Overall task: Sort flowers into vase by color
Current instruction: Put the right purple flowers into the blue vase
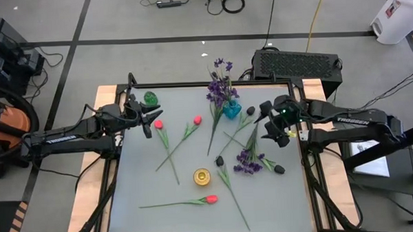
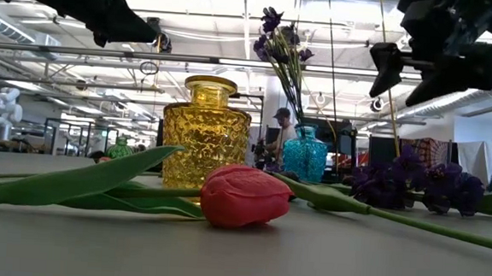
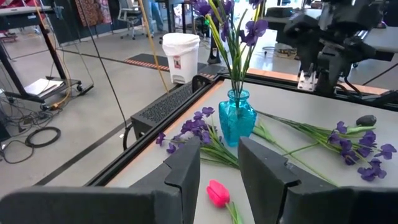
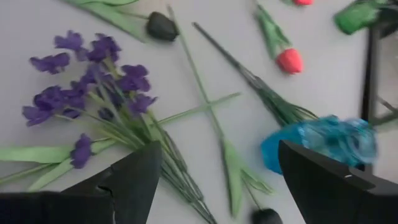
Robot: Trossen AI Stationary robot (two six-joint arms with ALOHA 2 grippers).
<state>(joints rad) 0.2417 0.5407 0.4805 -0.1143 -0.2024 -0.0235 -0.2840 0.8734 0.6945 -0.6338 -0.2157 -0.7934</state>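
Note:
My left gripper (image 1: 147, 123) hovers open above a red tulip bud (image 3: 217, 193) near the table's left edge; the bud shows between its fingers but apart from them. My right gripper (image 4: 217, 180) hangs wide open over the purple flowers (image 4: 93, 87) lying on the right side of the table, touching nothing. A blue vase (image 1: 232, 109) at the far middle has purple blooms (image 3: 239, 25) standing in it. Other red tulips (image 1: 197, 120) (image 2: 242, 196) and near-black tulips (image 1: 220, 160) (image 4: 163, 26) lie flat on the table. Both grippers (image 2: 116, 23) (image 2: 404, 75) are well above the table in the low view.
A yellow glass vase (image 1: 202, 176) stands near the table's middle toward the near side, and a green vase (image 1: 151, 98) at the far left corner. Stems cross one another between the blue vase and the purple bunch (image 1: 249, 159). A black box (image 1: 297, 61) sits beyond the far edge.

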